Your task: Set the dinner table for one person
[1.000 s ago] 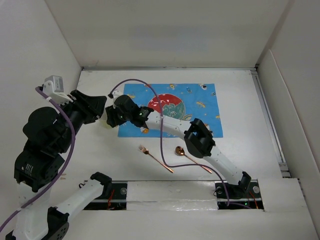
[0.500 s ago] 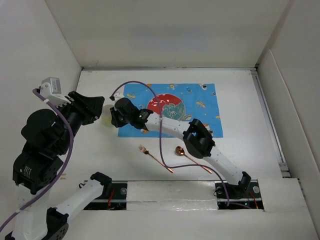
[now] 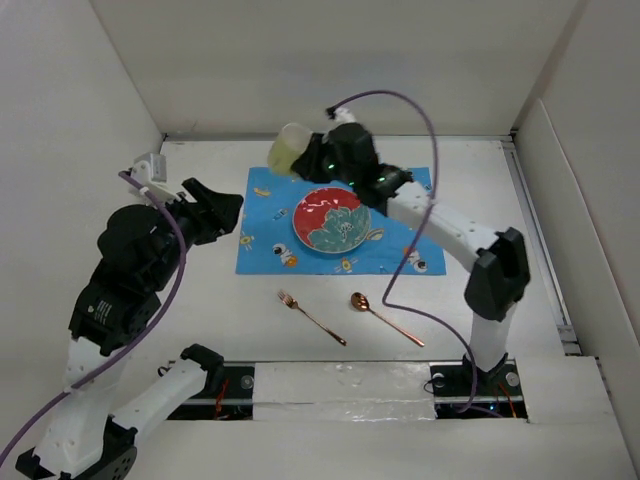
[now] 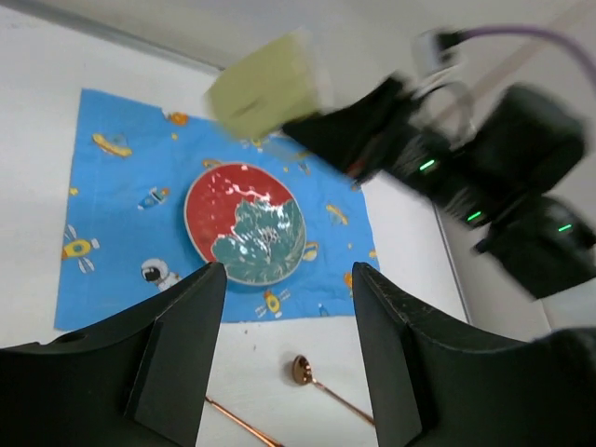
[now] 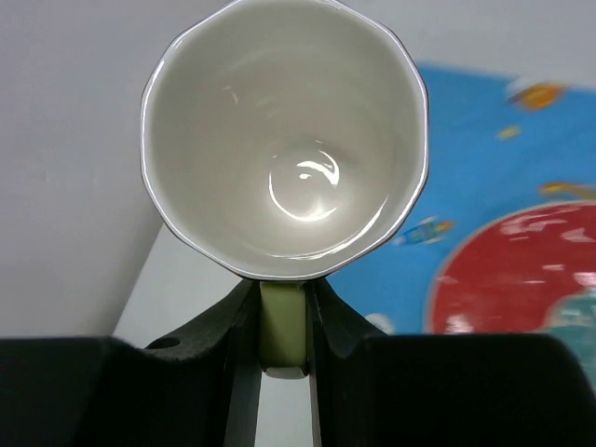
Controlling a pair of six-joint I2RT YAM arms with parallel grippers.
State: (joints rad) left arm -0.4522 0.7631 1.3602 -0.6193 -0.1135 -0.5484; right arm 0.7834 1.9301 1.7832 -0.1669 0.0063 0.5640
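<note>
Dinner table (image 3: 200,320): right gripper (image 5: 282,303) pinches cup (image 5: 284,140), seemingly aloft; left gripper (image 4: 286,279) splayed.

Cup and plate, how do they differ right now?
The cup is plain pale yellow-green; the plate is red with a teal pattern. The cup is held aloft by its handle in the right gripper; the plate lies flat on the blue mat. Both look glossy.

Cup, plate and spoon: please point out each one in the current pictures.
cup (image 3: 289,151): top external view, on its pale outer side wall.
plate (image 3: 332,219): top external view, on the centre of its red and teal face.
spoon (image 3: 387,321): top external view, midway along its handle.
</note>
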